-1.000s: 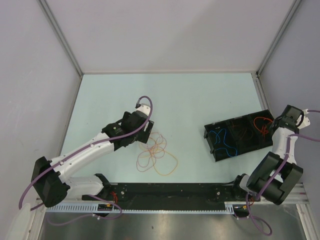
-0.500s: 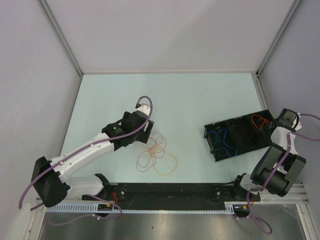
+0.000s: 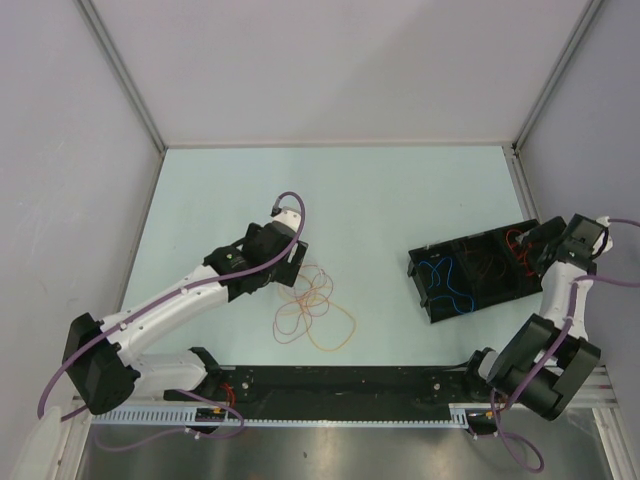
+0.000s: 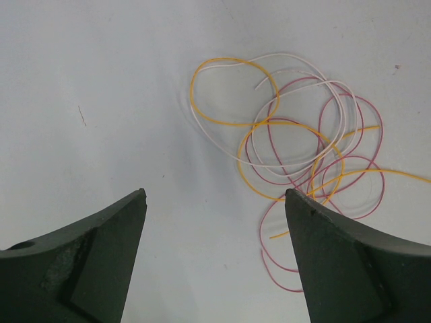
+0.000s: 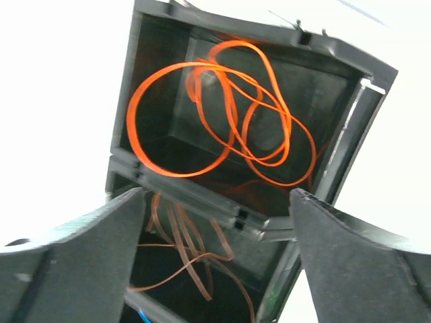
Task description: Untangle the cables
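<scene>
Cables point(image 4: 313, 161) lay tangled below your left gripper point(image 4: 215, 195), its jaws wide; your right gripper point(image 5: 217, 195) gaped empty over the tray's point(image 5: 350, 128) orange cable point(image 5: 227, 108).

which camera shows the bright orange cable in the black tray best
Right wrist view: the orange cable fills the frame, loops clear inside the end compartment of the tray. The top view shows only a tiny squiggle by the right arm; the left wrist view misses it.
</scene>
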